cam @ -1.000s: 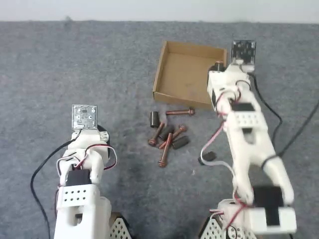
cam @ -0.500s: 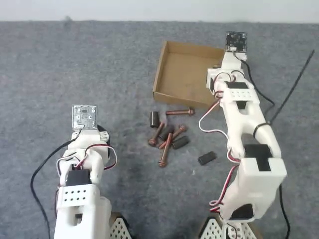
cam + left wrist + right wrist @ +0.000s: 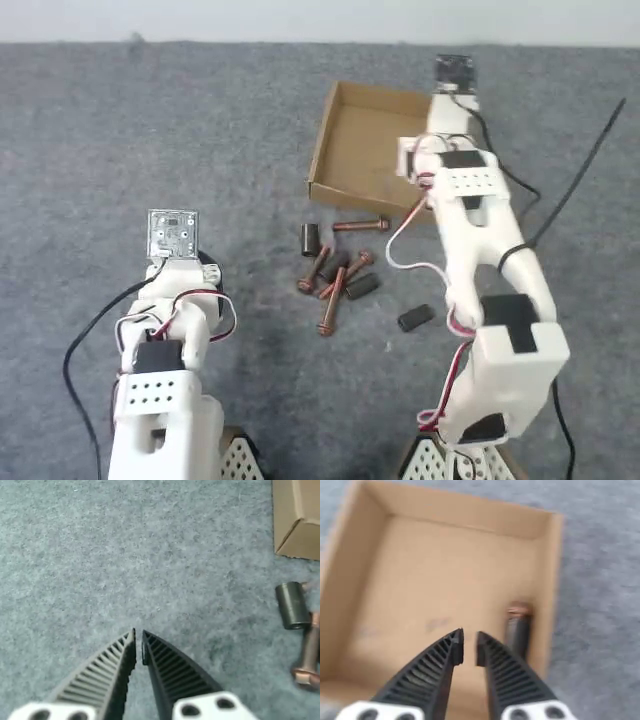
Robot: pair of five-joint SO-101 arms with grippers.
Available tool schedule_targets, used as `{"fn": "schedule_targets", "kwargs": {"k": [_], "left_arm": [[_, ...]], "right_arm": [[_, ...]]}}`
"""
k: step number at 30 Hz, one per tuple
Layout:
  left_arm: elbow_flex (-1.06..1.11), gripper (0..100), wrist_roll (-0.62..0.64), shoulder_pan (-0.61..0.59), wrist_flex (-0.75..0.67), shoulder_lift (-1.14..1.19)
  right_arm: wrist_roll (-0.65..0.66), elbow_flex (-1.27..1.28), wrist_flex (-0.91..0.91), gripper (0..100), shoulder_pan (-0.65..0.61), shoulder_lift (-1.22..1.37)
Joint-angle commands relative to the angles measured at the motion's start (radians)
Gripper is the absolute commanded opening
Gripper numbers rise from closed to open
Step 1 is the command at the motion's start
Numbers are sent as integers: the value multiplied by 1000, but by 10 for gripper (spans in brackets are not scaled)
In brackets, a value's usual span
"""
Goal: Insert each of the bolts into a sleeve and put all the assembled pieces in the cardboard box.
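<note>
Four bolts point(image 3: 360, 226), give or take, are scattered loose around the middle of the desk point(image 3: 150, 120), just on the near side of the cardboard box point(image 3: 365, 150), which is parked toward the far edge. Dark sleeves point(image 3: 311, 238) are mixed in with them, and a stray sleeve point(image 3: 415, 318) is lying apart, closer to the near edge. One assembled piece point(image 3: 518, 627) can be seen inside the box, tucked along a side wall. The right hand point(image 3: 469, 637) is held over the box floor, fingers parted only a crack, nothing gripped. The left hand point(image 3: 138, 635) is held low over bare desk, all but closed and empty too. Handling-wise, the bolts look like solid metal: small, stiff, dense for their size and probably prone to rolling. A grab across the shank close to the head is likely best, with the tip kept free for going in. The sleeves look smooth and round, so some slip should be expected; they'd be better pinched across the outer wall with the bore left clear. Nothing looks fragile, so a firm squeeze can be afforded.
</note>
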Motion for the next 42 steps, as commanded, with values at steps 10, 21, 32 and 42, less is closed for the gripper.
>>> {"fn": "schedule_targets", "kwargs": {"k": [10, 21, 32, 42], "left_arm": [[-45, 24, -11, 6, 2, 9], [-45, 24, -48, 6, 2, 9], [-44, 24, -51, 8, -17, 9], [-42, 24, -51, 8, -18, 9]], "right_arm": [[-8, -64, 87, 27, -113, -35], [219, -63, -42, 32, -127, 59], [305, -60, -35, 6, -179, 168], [301, -61, 157, 6, -278, 128]]}}
